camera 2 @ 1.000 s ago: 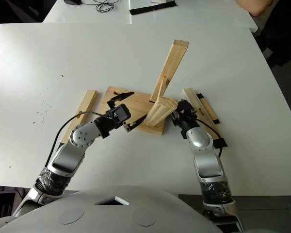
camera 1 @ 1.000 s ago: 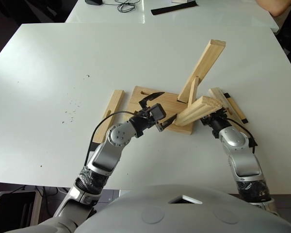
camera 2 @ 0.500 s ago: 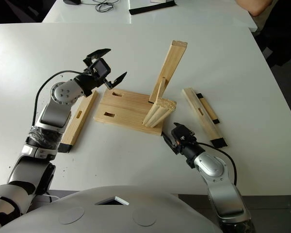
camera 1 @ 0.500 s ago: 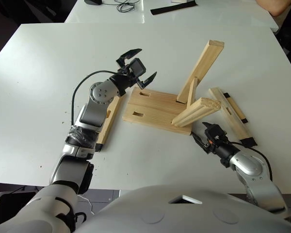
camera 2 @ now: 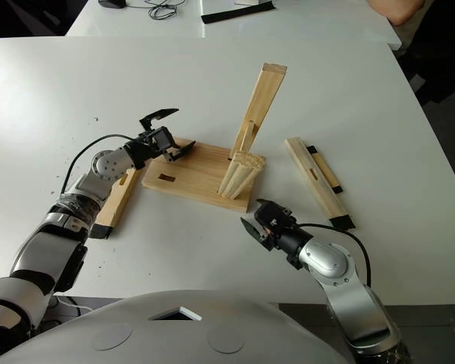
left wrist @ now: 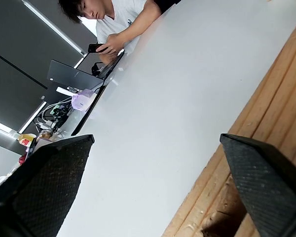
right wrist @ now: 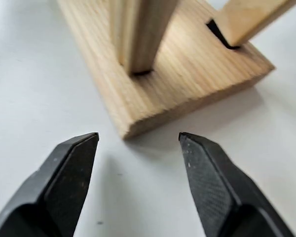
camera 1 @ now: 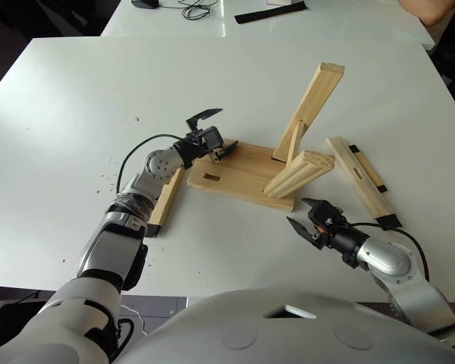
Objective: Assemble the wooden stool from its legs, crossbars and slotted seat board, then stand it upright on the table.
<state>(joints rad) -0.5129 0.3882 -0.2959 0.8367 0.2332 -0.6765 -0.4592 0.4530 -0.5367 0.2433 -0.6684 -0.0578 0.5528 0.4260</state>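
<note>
On the white tabletop (camera 1: 76,91) the pale wooden slotted seat board (camera 1: 239,171) lies flat at frame centre. A tall pale wooden leg (camera 1: 309,110) and a shorter leaning leg (camera 1: 299,173) stand tilted in its right-hand slots. A right loose slotted bar (camera 1: 356,178) and a left loose slotted bar (camera 1: 165,201) flank it. The left pincer (camera 1: 214,133) hangs released at the board's upper-left corner, and the right pincer (camera 1: 303,214) gapes empty below its lower-right corner. We judge the wood stiff and light and the seated legs wobbly, so grip a loose bar mid-length

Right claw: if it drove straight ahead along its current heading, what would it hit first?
Probably the near corner of the seat board, centred ahead of the open right claw; the leg standing in its slot comes just behind. The gap is hard to judge.
</note>
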